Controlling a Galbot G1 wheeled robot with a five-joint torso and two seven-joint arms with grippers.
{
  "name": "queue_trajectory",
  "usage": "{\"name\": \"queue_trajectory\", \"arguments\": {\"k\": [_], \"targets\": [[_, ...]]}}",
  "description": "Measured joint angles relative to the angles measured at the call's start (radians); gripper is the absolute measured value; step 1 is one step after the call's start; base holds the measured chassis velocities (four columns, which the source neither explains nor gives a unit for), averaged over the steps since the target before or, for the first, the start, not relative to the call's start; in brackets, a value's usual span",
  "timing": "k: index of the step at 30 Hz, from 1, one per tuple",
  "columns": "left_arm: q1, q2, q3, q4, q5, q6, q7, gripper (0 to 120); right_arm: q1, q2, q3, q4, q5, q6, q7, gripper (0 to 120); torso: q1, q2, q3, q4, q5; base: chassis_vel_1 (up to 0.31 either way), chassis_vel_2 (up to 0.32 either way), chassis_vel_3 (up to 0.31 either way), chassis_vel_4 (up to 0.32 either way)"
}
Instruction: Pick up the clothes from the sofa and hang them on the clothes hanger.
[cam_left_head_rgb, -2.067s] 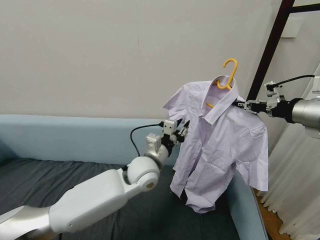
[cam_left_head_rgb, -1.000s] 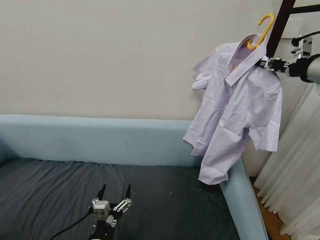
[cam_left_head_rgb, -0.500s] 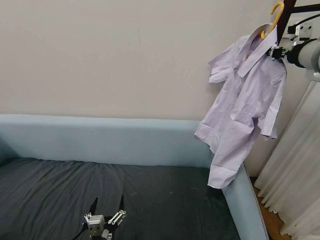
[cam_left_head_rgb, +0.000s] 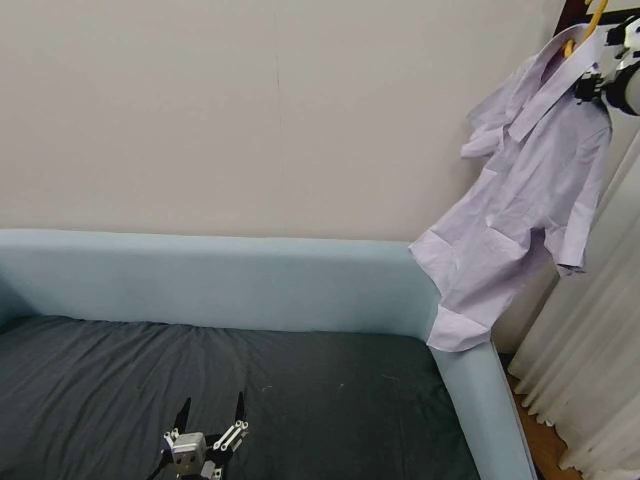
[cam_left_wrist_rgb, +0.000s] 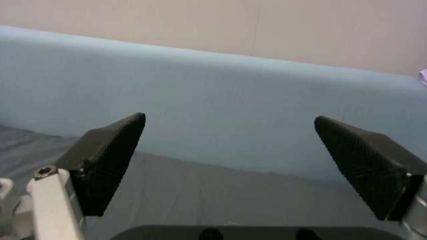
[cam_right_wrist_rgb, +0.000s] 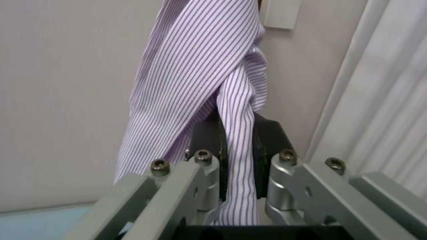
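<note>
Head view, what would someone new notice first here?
A pale purple striped shirt on a yellow hanger hangs at the upper right, above the right end of the sofa, with the right gripper clamped on a fold of it. Low in front, the left gripper hovers open over the dark seat.

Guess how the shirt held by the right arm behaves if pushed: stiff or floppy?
Probably floppy: the shirt drapes in folds below the hanger. Likely light, and it may swing, since the right end effector pinches only a fold of fabric. Left end effector hovers open over the sofa.
</note>
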Motion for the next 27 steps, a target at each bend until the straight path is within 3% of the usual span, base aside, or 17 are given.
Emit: {"name": "queue_trajectory", "arguments": {"k": [9,18,27], "targets": [[-0.005,0.005,0.013,0.0,-0.006,-0.002,-0.007,100,0.127,0.011,-0.177,-0.075,-0.036,0.0,0.023,8,0.0,0.0,0.0,0.0002,0.0003,0.0,0.0,0.0,0.0],[-0.004,0.012,0.012,0.005,-0.023,-0.026,-0.01,100,0.298,0.032,-0.388,-0.167,-0.094,0.0,-0.034,8,0.0,0.0,0.0,0.0,0.0,0.0,0.0,0.0,0.0],[0.0,0.014,0.011,0.004,-0.028,-0.031,-0.011,100,0.302,0.11,-0.445,-0.306,-0.111,-0.001,-0.061,8,0.0,0.0,0.0,0.0,0.0002,0.0,0.0,0.0,0.0]]}}
